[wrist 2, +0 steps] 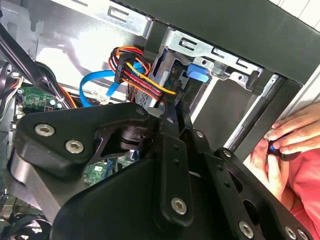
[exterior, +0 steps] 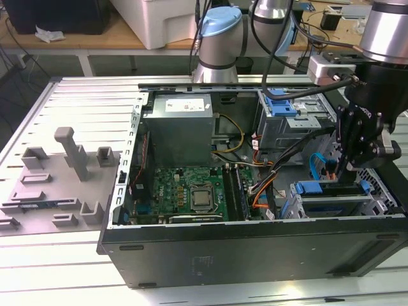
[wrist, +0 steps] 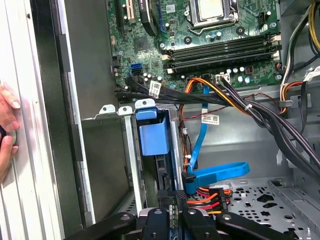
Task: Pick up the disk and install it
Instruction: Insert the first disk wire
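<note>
1. Presently the install step appears to be in hand: the disk [wrist: 152,137] sits in the silver drive cage [wrist: 131,165] at the front corner of the computer case [exterior: 255,248], on the exterior view's right. Its blue carrier tab shows at the cage mouth in both wrist views.
2. Gripper [wrist 2: 176,102]: jaws nearly closed, most likely with the disk's edge between them. Their tips appear to meet the disk's edge, just beside the red, orange and black power leads [wrist 2: 145,75].
3. Blue data cable [wrist: 200,150]: loops near the cage, apart from the carrier tab.
4. Judgement: whether the disk is fully home cannot be told. Finishing would call for a push straight along the cage rails, kept clear of the leads and the blue cable.
5. Writing: a white label on the grey power supply [exterior: 178,131] and small white tags [wrist: 155,89] on the cables; the print is too small to make out.
6. A person's hand [wrist 2: 287,142], beside the case's outer wall, holds a small dark object
</note>
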